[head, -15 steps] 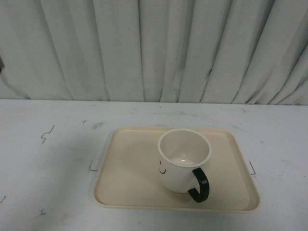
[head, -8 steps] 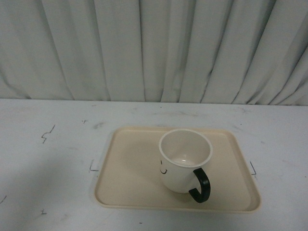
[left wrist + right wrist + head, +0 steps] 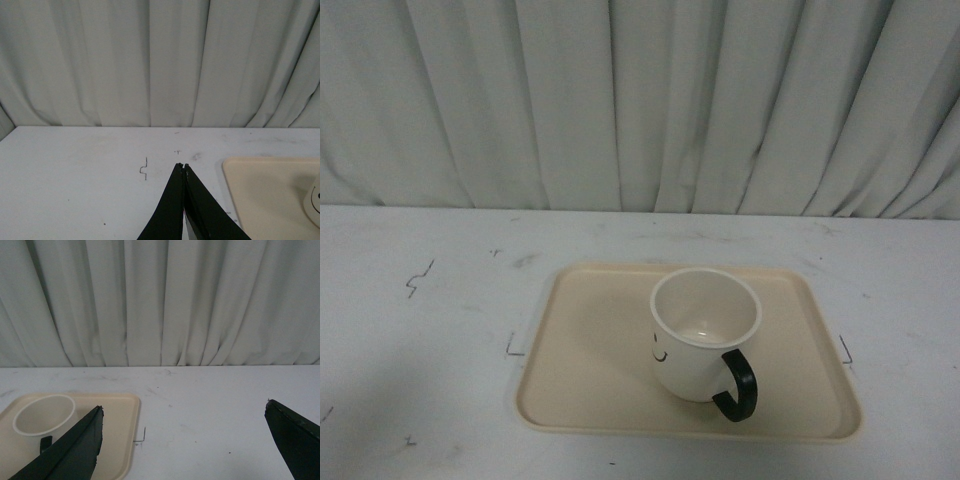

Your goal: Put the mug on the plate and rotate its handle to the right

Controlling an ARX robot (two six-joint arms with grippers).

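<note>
The cream-white mug [image 3: 697, 335] stands upright on the beige plate [image 3: 590, 370], right of the plate's middle. Its black handle [image 3: 738, 385] points toward the front right, and part of the smiley face shows on its left side. Neither gripper shows in the front view. In the left wrist view my left gripper [image 3: 182, 166] is shut and empty above bare table, with the plate's corner [image 3: 265, 190] and the mug's edge [image 3: 315, 200] off to one side. In the right wrist view my right gripper [image 3: 184, 407] is open wide and empty; the mug [image 3: 42, 415] and plate [image 3: 120, 435] lie beside one finger.
The white table [image 3: 420, 320] carries small black corner marks around the plate [image 3: 513, 352]. A pale pleated curtain [image 3: 640, 100] hangs along the table's far edge.
</note>
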